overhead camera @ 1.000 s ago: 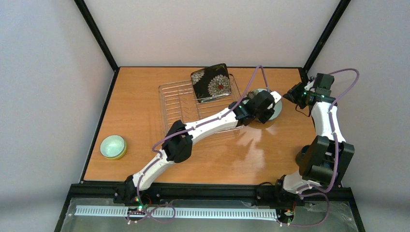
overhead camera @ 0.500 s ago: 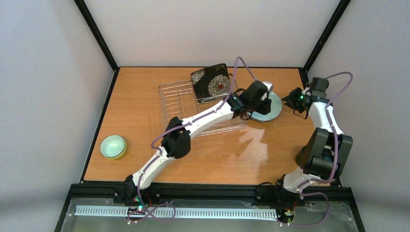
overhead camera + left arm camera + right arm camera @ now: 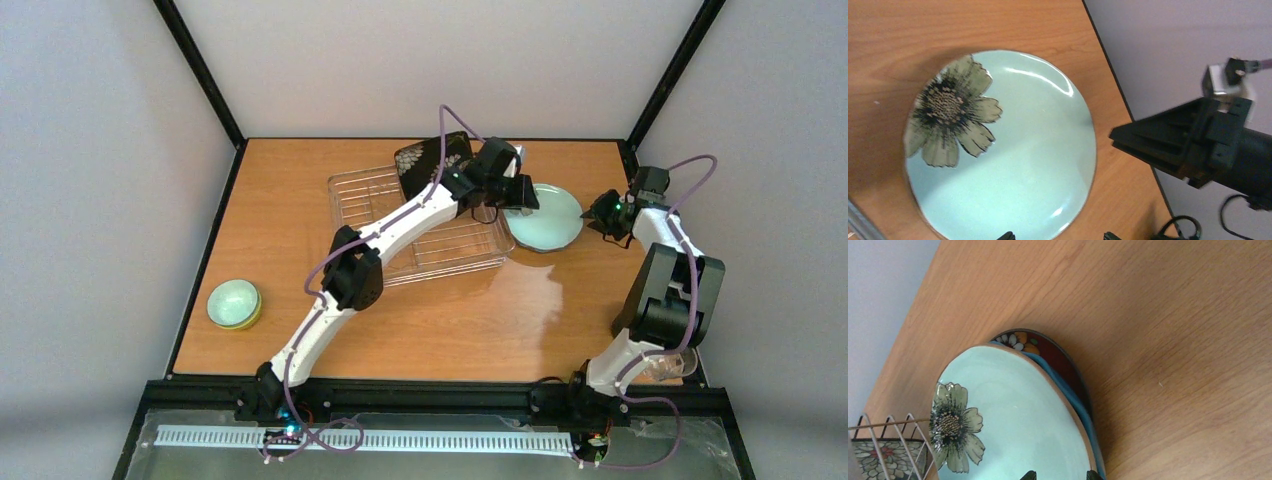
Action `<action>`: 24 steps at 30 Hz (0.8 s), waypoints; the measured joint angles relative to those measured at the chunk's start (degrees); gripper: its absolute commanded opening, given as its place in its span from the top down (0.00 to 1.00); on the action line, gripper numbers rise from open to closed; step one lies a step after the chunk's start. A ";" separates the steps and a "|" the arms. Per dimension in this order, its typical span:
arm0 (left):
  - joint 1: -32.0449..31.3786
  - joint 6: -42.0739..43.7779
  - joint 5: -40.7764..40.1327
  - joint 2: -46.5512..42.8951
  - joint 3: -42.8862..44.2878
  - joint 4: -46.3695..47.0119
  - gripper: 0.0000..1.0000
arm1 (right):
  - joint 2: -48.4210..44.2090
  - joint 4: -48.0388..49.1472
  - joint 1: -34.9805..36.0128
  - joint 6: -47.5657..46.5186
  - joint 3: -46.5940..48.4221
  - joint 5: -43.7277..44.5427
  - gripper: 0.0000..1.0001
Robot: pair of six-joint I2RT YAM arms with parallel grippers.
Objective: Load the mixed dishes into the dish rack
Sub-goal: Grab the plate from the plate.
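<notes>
**Two arms at one plate, and a stack that may not part cleanly**

The pale mint plate (image 3: 545, 217) lies flat on the worktop (image 3: 300, 200), on top of a short stack just right of the dish rack (image 3: 365, 205). A blue plate (image 3: 1070, 390) and a small red flowered plate (image 3: 1040, 346) peek out beneath it. The left jaws hang spread wide over the plate's rack-side rim, holding nothing. The right jaws sit just off its opposite rim, parted and empty as far as the wrist view shows.

The likeliest trouble is the grip. The plate is glazed and lies flush on the one below, so a finger that goes too deep could catch the blue plate too. That could lift both plates or shove the stack toward the worktop's edge. A shallow pinch on the smooth rim could let the plate slide out as it tilts.

The two sets of jaws are also close together and could knock each other if both move in.

The left arm (image 3: 400, 215) stretches across the rack, close to the black square plate (image 3: 425, 165) standing there. A careless swing could tip that plate over.
</notes>
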 measured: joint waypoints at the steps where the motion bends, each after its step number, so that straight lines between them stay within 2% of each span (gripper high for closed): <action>1: -0.02 -0.33 0.52 0.00 0.00 0.00 0.00 | 0.48 0.13 0.00 0.02 0.00 0.07 0.43; 24: -0.37 -1.29 6.82 0.00 0.00 -0.33 0.00 | 7.45 5.18 0.00 0.39 0.00 -1.03 0.39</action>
